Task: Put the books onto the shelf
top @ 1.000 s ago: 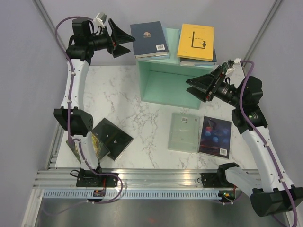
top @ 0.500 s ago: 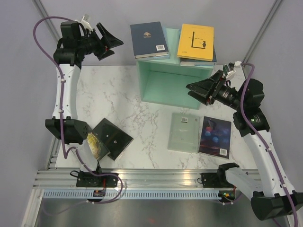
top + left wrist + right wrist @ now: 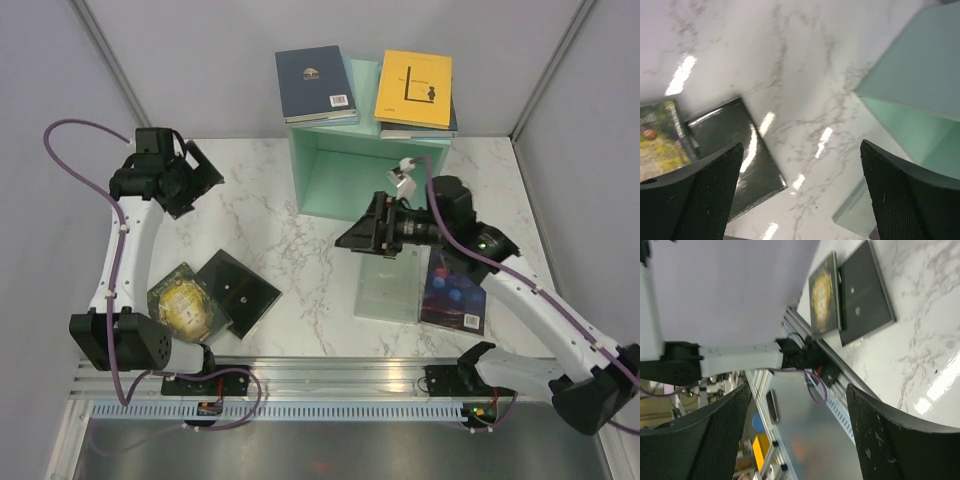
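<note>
Now, your right tool (image 3: 358, 228) gaping, holding nothing, over the table (image 3: 300, 230), pale green book (image 3: 385, 290) and galaxy book (image 3: 455, 295) lying near, shelf (image 3: 330, 170) behind, navy book (image 3: 315, 85) and yellow book (image 3: 413, 88) on top, your left tool (image 3: 200, 180) spread wide, holding nothing.

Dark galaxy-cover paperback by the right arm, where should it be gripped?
On the dark galaxy-cover paperback, probably grip the right long edge, coming from the right: it lies flat on the white marble table, with the pale green paperback close along its left edge.
</note>
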`<state>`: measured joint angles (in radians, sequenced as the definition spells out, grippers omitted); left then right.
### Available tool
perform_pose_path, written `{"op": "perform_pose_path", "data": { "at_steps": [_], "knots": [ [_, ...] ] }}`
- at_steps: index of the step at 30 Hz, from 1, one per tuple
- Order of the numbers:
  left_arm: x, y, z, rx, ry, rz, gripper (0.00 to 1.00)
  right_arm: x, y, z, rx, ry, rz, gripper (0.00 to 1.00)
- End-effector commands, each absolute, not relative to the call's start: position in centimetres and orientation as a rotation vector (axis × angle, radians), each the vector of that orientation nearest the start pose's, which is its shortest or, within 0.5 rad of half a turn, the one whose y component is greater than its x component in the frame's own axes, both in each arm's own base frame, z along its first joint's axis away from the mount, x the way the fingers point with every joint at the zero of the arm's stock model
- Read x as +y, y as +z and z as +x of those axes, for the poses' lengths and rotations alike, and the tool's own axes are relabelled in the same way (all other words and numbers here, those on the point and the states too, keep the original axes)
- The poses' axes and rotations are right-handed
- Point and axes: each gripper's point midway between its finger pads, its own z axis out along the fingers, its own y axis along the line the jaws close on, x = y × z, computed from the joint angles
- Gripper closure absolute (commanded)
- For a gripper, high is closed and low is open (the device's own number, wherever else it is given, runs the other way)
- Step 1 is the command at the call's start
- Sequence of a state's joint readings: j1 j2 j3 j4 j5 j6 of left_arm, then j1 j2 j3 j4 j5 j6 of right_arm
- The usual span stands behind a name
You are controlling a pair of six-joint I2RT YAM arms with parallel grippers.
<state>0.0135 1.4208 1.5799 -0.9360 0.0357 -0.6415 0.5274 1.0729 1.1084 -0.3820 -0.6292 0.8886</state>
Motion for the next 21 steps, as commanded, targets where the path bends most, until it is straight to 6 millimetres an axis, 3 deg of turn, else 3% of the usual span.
{"op": "perform_pose_path", "data": {
  "at_steps": [1,3,5,6,9,10,12,13,14,15,16,17,18,19,21],
  "knots": [
    [3.1,22.0,32.8,2.332,-0.066,-0.953,0.00,30.6,26.5,20.0,2.317,1.408,-0.168,0.18],
    [4.2,19.8,30.4,2.354,-0.082,-1.059,0.00,32.4,25.3,19.7,2.329,1.445,-0.200,0.19],
    [6.8,18.7,28.6,2.324,-0.050,-1.168,0.00,34.4,23.6,19.2,2.375,1.469,-0.243,0.19],
    [8.2,17.9,27.2,2.316,-0.013,-1.220,0.00,35.2,23.8,19.3,2.355,1.492,-0.265,0.19],
    [9.9,16.2,24.9,2.306,0.045,-1.324,0.00,37.9,22.6,19.1,2.377,1.518,-0.337,0.18],
    [10.4,15.9,24.2,2.289,0.069,-1.358,0.00,39.0,20.9,19.1,2.425,1.509,-0.355,0.18],
    [11.6,14.5,22.6,2.273,0.113,-1.450,0.00,40.9,21.1,19.6,2.414,1.546,-0.399,0.18],
    [12.0,14.3,22.2,2.256,0.123,-1.467,0.00,42.3,19.3,19.5,2.464,1.543,-0.417,0.18],
    [12.3,13.5,21.5,2.259,0.129,-1.494,0.00,43.8,20.7,20.0,2.415,1.583,-0.455,0.17],
    [13.2,13.4,21.1,2.231,0.135,-1.525,0.00,45.0,20.5,19.8,2.417,1.592,-0.484,0.17],
    [13.5,13.2,20.6,2.220,0.146,-1.542,0.00,46.2,18.3,20.3,2.462,1.574,-0.493,0.16],
    [13.6,12.7,20.2,2.222,0.152,-1.560,0.00,47.6,19.4,21.0,2.420,1.595,-0.519,0.16],
    [13.7,12.5,20.0,2.211,0.151,-1.582,0.00,48.5,19.0,21.0,2.424,1.602,-0.534,0.16],
    [13.8,12.2,19.9,2.194,0.152,-1.599,0.00,49.5,16.5,21.4,2.475,1.583,-0.529,0.16],
    [13.9,11.0,19.0,2.169,0.135,-1.671,0.00,51.2,16.5,22.3,2.459,1.605,-0.538,0.16]
  ]
}}
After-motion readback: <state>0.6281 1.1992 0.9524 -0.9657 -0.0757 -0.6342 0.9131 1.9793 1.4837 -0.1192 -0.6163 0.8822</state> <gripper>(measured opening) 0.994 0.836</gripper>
